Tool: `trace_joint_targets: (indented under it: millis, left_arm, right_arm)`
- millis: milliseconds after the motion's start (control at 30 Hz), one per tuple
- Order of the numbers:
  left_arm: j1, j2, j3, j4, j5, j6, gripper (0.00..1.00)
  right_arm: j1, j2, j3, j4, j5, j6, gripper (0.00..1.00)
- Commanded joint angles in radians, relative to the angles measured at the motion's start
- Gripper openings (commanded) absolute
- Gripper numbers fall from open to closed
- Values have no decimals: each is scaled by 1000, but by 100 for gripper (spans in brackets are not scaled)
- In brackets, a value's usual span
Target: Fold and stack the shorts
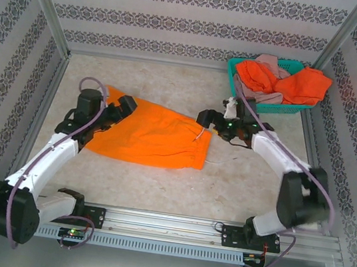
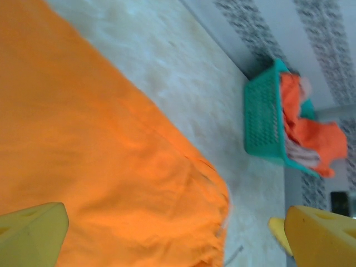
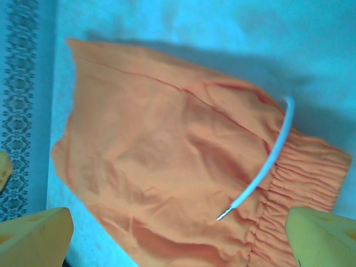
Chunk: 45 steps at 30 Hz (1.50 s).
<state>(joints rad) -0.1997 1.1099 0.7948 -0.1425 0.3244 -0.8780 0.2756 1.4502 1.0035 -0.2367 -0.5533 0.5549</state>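
Here, orange shorts [image 1: 148,137] span from left claw [image 1: 127,104] to right claw [image 1: 203,118].

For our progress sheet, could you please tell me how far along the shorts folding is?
Done: one orange pair lies flat on the table. In hand: the left end effector and right end effector, both open, sit at its ends; it is folded in half lengthwise. Left: folding it further, then the heap of clothes in the basket, and stacking.
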Motion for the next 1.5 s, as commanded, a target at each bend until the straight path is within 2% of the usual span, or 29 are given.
trace_joint_targets:
  millis: [0,100,200,333,500,633,767,933,1100,1300,1467]
  left_arm:
    - [-126,72,85,22,-48,-16,100]
    - [-246,169,163,39,-69,-12,99]
    - [-345,277,237,59,-85,-15,94]
    - [-446,435,332,99,-70,-40,85]
    - [-526,619,454,105,-54,-47,75]
    - [-543,742,515,124,-24,-72,60]
    - [-544,824,514,146,-35,-86,50]
    - [-540,904,471,190,-52,-118,44]
    - [-532,918,396,232,-73,-142,41]
    - [-523,917,330,263,-79,-167,38]
    - [-515,900,271,309,-75,-191,32]
  right_arm:
    - [-18,-149,-44,-66,97,-133,98]
    - [-37,-261,-86,-97,132,-162,98]
    - [-69,-351,-117,-137,161,-162,98]
    - [-136,-406,-176,-139,111,-129,98]
    - [-206,-404,-259,-80,1,-48,98]
    - [-210,-398,-317,-4,-38,-4,98]
    - [-210,-369,-329,-3,-70,-12,98]
    - [-204,-316,-351,-3,-59,5,97]
    - [-168,-237,-360,18,-34,22,95]
    - [-100,-116,-322,53,4,67,90]
    - [-52,-7,-302,155,-16,180,81]
